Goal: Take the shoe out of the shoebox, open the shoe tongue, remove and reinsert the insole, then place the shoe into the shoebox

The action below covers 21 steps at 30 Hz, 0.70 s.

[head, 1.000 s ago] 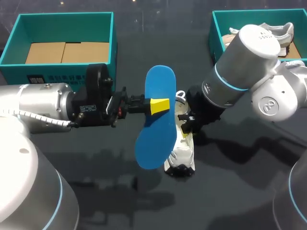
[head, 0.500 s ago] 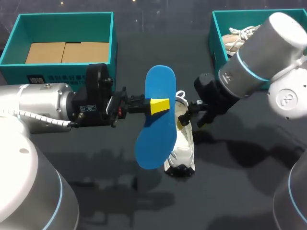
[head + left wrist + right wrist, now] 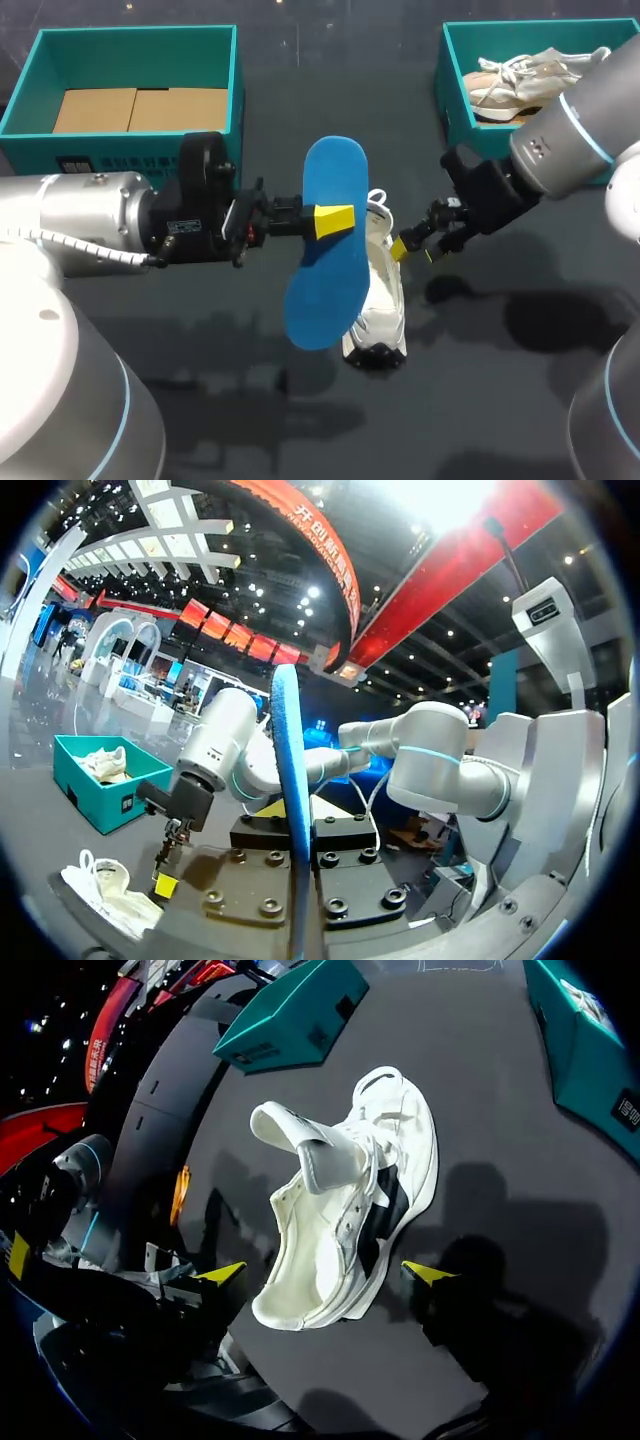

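Shoe [image 3: 380,305] lies on the dark table [image 3: 480,400], tongue folded open. Left gripper [image 3: 332,220] pinches a blue insole [image 3: 322,290] at its edge and holds it upright in the air, just beside the shoe. Right gripper [image 3: 413,251] hovers at the shoe's other side, fingers apart, gripping nothing.

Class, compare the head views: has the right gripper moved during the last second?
Yes. The right gripper has drawn back from over the white shoe, toward the right-hand teal shoebox.

Dim scene; soft shadows across dark table [image 3: 330,90].
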{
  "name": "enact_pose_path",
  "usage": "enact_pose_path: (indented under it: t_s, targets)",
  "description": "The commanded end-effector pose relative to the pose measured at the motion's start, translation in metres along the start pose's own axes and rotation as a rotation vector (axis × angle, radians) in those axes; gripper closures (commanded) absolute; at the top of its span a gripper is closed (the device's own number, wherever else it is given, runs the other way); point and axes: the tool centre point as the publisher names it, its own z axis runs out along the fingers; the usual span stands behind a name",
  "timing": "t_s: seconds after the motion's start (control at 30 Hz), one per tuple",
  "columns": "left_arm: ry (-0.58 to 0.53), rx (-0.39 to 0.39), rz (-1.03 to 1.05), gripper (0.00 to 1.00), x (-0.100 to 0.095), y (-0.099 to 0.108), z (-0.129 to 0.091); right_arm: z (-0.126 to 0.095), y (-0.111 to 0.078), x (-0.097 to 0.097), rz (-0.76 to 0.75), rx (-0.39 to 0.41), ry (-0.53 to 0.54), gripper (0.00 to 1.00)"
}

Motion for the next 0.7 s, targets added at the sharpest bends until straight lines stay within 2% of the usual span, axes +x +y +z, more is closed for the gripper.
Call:
enact_pose_path:
  t_s: [0.03,0.07,0.13,0.3,0.37,0.43,0.7]
  targets:
    - [0.041,0.009,0.145,1.00,-0.012,-0.015,0.006,-0.020,-0.007,0.000,-0.013,-0.067,0.126,0.00]
    - [0.052,0.015,0.177,1.00,-0.015,-0.020,0.006,-0.026,-0.007,0.001,0.002,-0.062,0.118,0.00]
    - [0.076,0.017,0.264,1.00,-0.021,-0.029,0.008,-0.036,-0.008,0.003,-0.002,-0.085,0.169,0.00]
    - [0.130,-0.020,0.468,1.00,-0.041,-0.047,0.015,-0.058,-0.003,0.009,-0.007,-0.111,0.222,0.00]
    - [0.173,-0.046,0.618,1.00,-0.052,-0.056,0.020,-0.065,0.001,0.011,-0.027,-0.136,0.283,0.00]
    - [0.141,-0.071,0.732,1.00,-0.070,-0.063,0.024,-0.067,0.004,0.012,-0.042,-0.132,0.303,0.00]
    - [0.141,-0.071,0.732,1.00,-0.070,-0.063,0.024,-0.067,0.004,0.012,-0.042,-0.132,0.303,0.00]
